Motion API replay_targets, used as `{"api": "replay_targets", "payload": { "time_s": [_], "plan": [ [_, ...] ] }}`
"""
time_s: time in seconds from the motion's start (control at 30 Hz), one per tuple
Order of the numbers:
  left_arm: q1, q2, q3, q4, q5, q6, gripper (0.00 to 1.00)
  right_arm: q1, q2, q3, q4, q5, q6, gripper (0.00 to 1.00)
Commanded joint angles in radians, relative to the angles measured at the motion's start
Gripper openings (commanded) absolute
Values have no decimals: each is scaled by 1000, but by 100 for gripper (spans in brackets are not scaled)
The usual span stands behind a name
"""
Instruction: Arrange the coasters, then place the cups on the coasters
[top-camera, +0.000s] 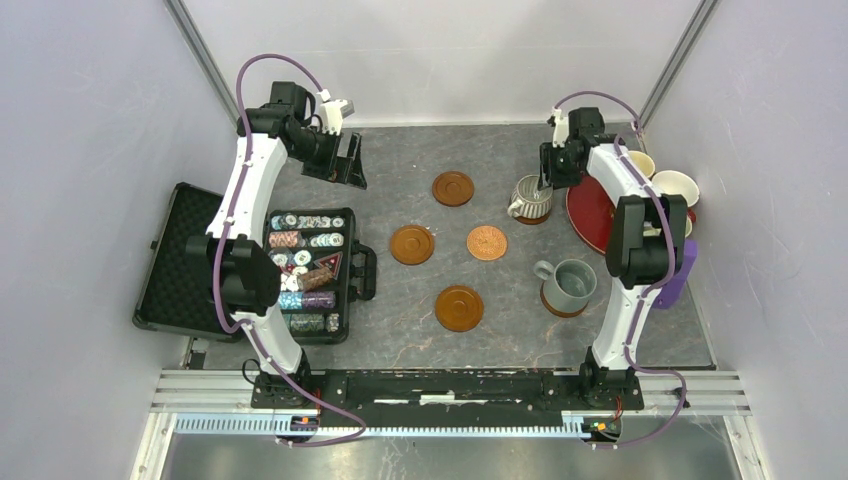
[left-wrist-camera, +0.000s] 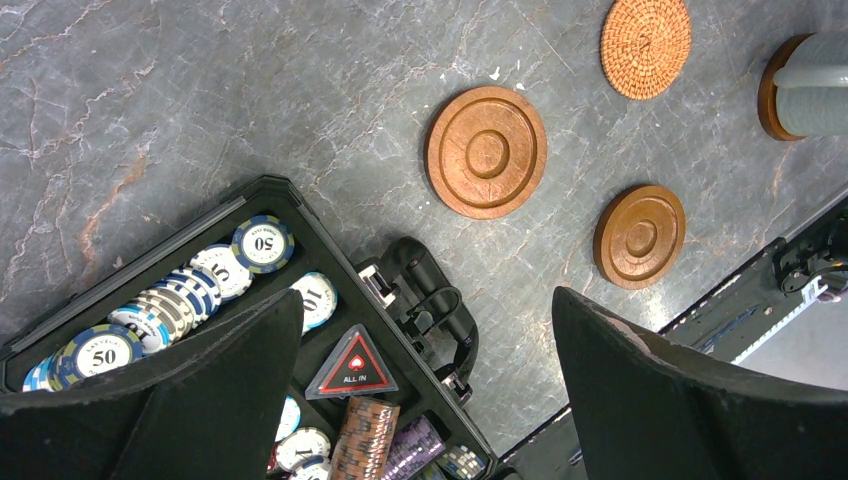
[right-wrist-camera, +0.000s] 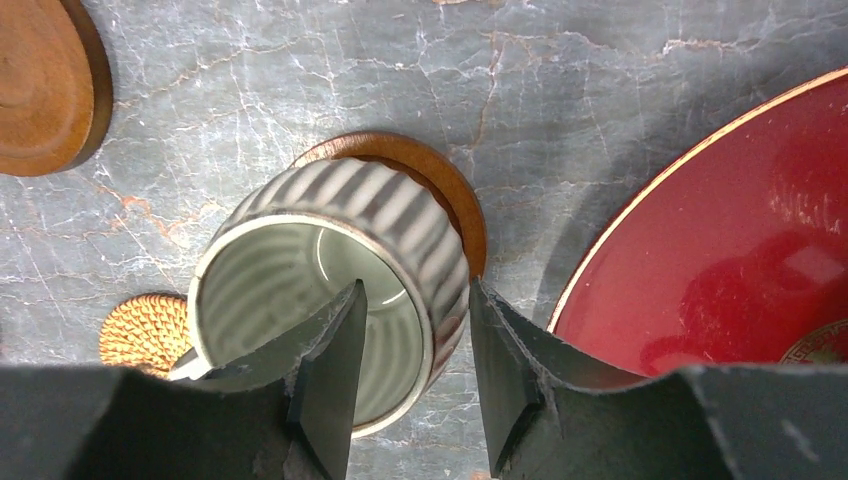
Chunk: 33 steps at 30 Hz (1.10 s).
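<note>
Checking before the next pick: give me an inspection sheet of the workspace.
Surface: grey marbled table, no spills seen.
Job's things: four bare coasters; ribbed mug and grey-blue mug each on a coaster; more mugs by the red tray, partly hidden.
Clutter: open poker chip case; purple object at the right edge.
Claws: left claw open above the case; right claw open, astride the ribbed mug's wall.
Cables: purple cables along both arms.
Surroundings: plain pale walls; nothing else seen.
</note>
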Motion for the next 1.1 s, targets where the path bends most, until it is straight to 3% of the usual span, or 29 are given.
{"api": "replay_targets", "payload": {
  "time_s": [0.0,0.53,1.07],
  "plan": [
    [6,-25,3,18,13,-29,100,-11,4,43,21,-33,-21,47],
    [7,-45,-24,18,11,-20,100,-16,58,86,17,-37,-78,34],
    [7,-39,-25,19,13,-19,100,-16,66,102,27,-88,-196,28]
  ]
}}
